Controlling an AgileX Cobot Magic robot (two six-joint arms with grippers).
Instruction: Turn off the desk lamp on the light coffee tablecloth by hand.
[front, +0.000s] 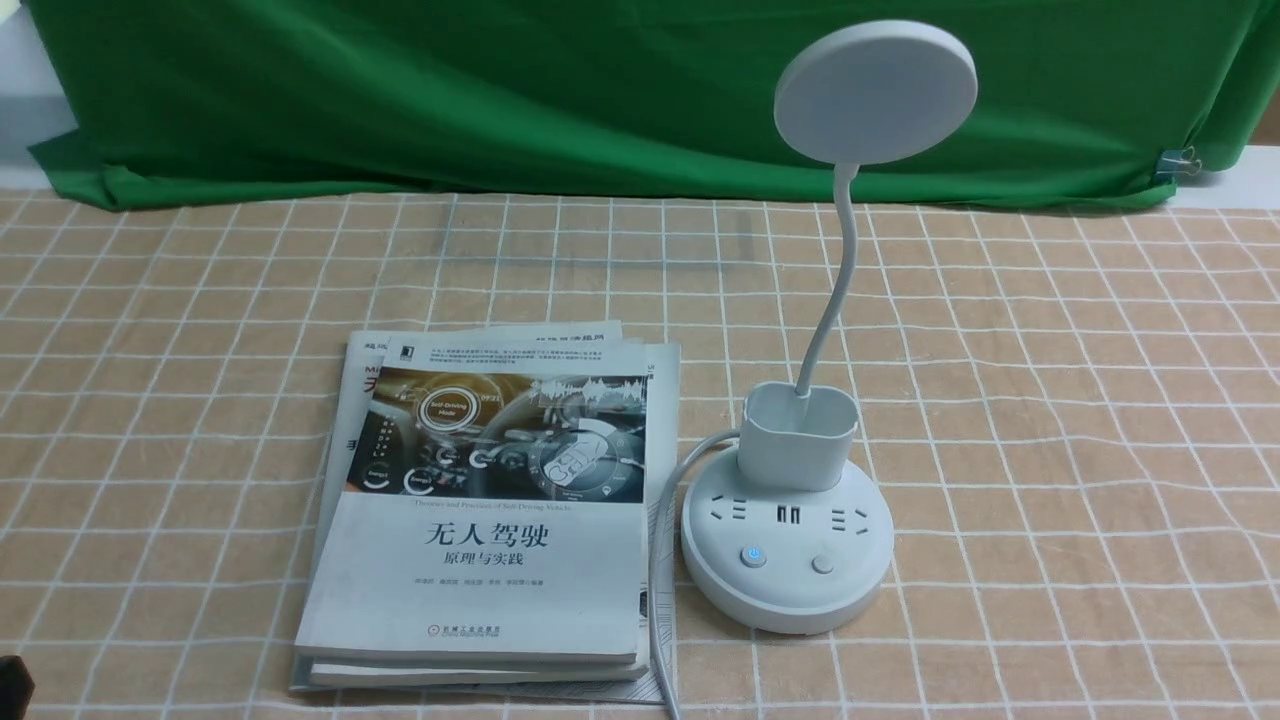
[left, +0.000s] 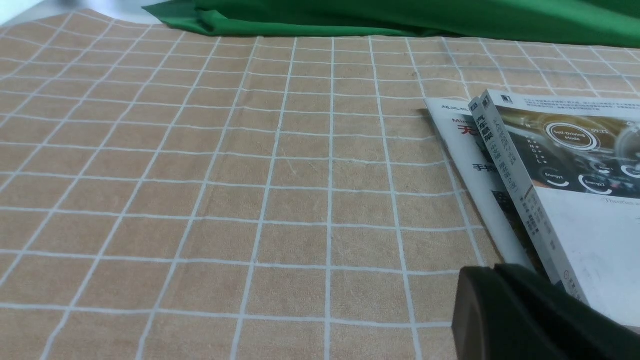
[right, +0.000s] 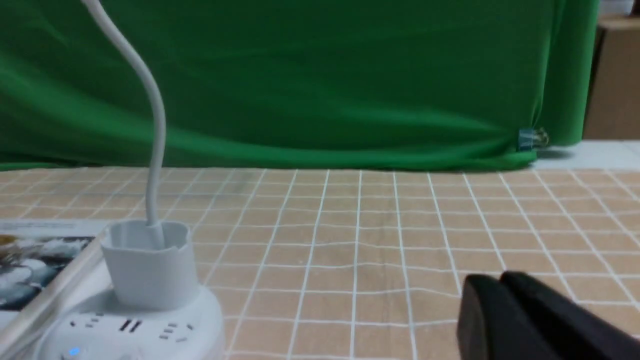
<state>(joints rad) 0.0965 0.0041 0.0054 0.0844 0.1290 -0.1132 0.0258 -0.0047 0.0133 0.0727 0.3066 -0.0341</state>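
Lamp (front: 800, 470) stands on the light coffee tablecloth (front: 1050, 400), just right of a stack of books (front: 490, 510), one base button (front: 753, 557) glowing blue. The right gripper (right: 500, 300), jaws together, hovers well above the table to the lamp's right; the left gripper (left: 495, 300) seems closed too. A straight-down fingertip press should avoid shoving the base.

The desk lamp (front: 800, 480) is white all over, with one button (front: 753, 557) glowing blue. The light coffee tablecloth (front: 1050, 400) is tan, crossed by thin white lines into squares. Behind hangs a plain green backdrop (front: 500, 90). The top book (front: 490, 500) has a white cover with black characters and a brown-and-grey picture.
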